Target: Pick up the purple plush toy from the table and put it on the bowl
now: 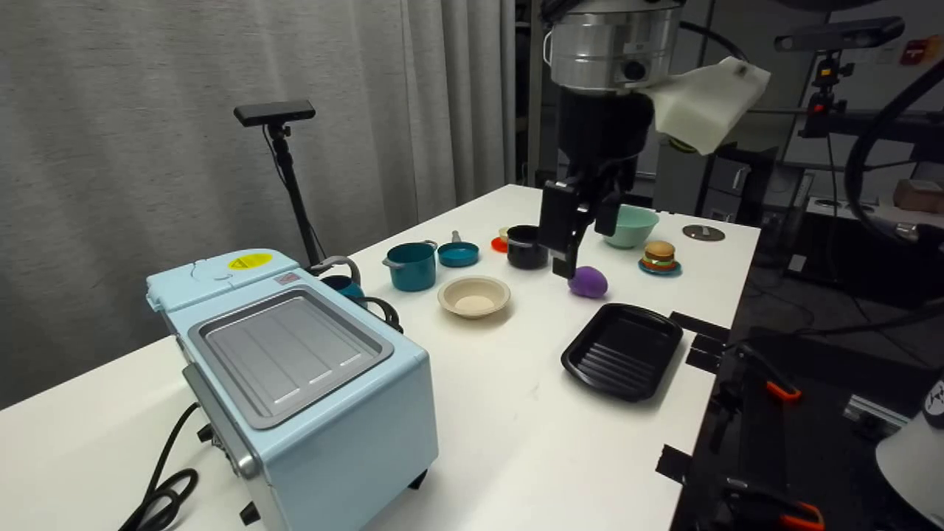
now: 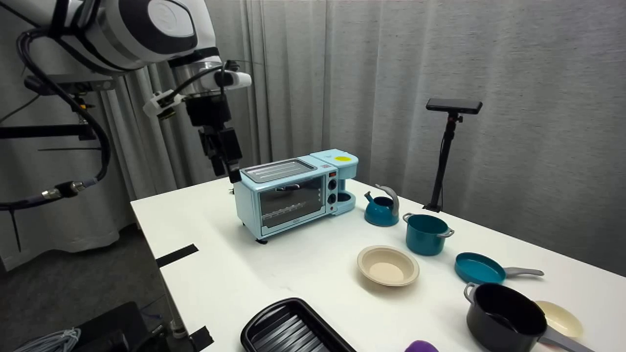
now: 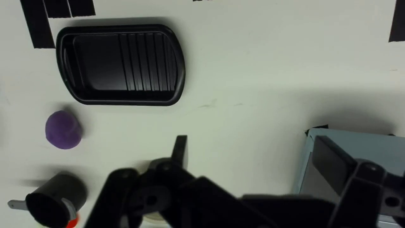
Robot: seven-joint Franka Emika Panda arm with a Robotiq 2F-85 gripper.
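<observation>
Two steps left, none done: grasp and placement both outstanding

The purple plush toy (image 3: 63,129) is seen resting on the white table (image 1: 509,428), not yet picked up. In an exterior view it is found at three o'clock from the cream bowl (image 1: 474,296), well apart from it, with the black tray (image 1: 623,354) just beside it at five o'clock. Nothing is seen to be held by the bowl in both exterior views.

The gripper (image 3: 251,144) is poised above the table, its fingers (image 3: 330,161) spread wide and nothing pinched. In the wrist view the toy is placed at nine o'clock from the gap, well apart, while the toaster oven (image 3: 375,145) is partly covered by a finger at about three o'clock. The bowl is mostly hidden there.

By judgement, only the approach can be in hand; travel towards nine o'clock in the wrist view, descent, pinch, lift and release into the bowl are all left to be made. The fingertip (image 1: 564,265) lined up with the toy in an exterior view is judged an effect of viewpoint.
</observation>
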